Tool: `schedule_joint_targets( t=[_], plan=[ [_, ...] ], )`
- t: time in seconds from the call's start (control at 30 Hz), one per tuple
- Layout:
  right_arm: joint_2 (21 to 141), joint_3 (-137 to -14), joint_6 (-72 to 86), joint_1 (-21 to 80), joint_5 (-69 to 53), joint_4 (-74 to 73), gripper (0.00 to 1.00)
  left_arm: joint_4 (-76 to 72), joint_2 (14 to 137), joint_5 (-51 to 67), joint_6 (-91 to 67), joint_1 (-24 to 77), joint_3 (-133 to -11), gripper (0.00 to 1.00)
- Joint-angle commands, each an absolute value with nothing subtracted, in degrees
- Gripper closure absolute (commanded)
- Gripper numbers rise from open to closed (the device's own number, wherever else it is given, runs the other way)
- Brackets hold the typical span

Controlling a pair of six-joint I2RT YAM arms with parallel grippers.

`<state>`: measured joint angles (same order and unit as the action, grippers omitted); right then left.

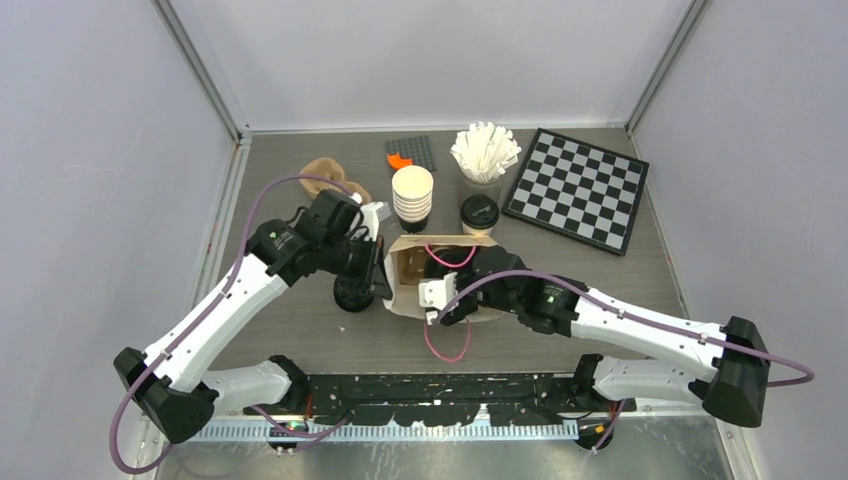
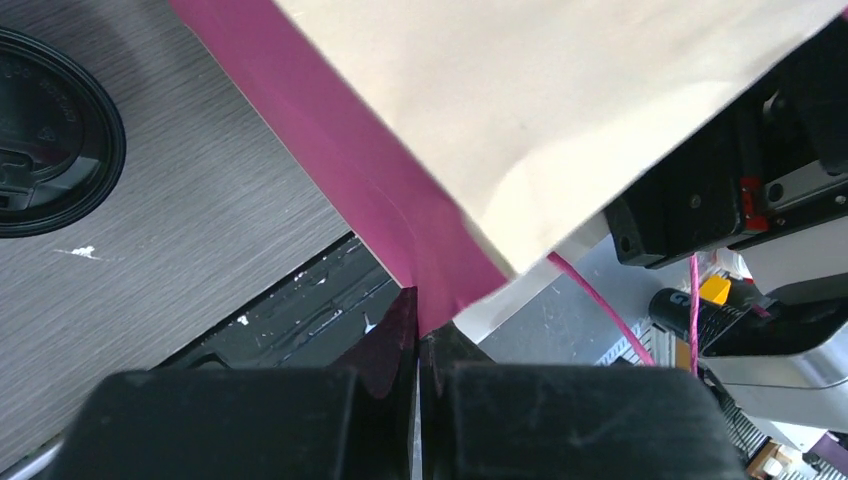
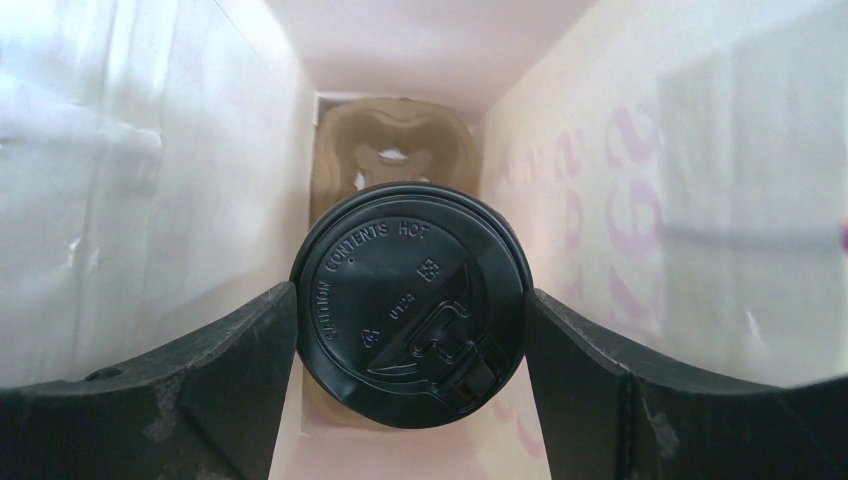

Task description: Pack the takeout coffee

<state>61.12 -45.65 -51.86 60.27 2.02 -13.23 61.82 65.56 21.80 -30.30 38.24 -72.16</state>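
Note:
A cream paper bag (image 1: 408, 268) with a magenta outer side stands open at the table's middle. My left gripper (image 1: 380, 265) is shut on the bag's left rim; the left wrist view shows the magenta edge (image 2: 400, 230) pinched between my closed fingers (image 2: 418, 335). My right gripper (image 1: 441, 292) reaches into the bag. In the right wrist view it (image 3: 410, 295) is shut on a takeout coffee (image 3: 410, 300), both fingers against its black lid, low inside the bag (image 3: 150, 180). A brown cardboard carrier (image 3: 395, 135) lies beneath. A second lidded coffee (image 1: 479, 214) stands behind the bag.
A stack of lidless cream cups (image 1: 412, 194) stands behind the bag. Loose black lids (image 1: 352, 293) sit left of it and show in the left wrist view (image 2: 45, 130). Farther back are a holder of white stirrers (image 1: 486, 152), a checkerboard (image 1: 577, 187), a brown carrier (image 1: 325, 172) and a grey plate (image 1: 411, 153).

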Motion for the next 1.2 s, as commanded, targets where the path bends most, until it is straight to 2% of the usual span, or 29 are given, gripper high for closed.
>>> schedule_joint_targets(
  t=[0.0, 0.63, 1.17],
  plan=[
    [63.37, -48.94, -56.06, 60.82, -2.36, -10.41, 0.35, 56.72, 63.12, 25.57, -28.31, 38.41, -69.15, 1.0],
    [69.82, -46.76, -54.55, 60.78, -1.2, 1.86, 0.35, 56.42, 62.77, 26.95, -25.59, 38.41, -68.58, 1.0],
    [69.83, -46.15, -58.18, 60.73, -3.66, -2.95, 0.35, 57.38, 62.86, 26.95, -25.48, 38.41, -69.33, 1.0]
  ],
)
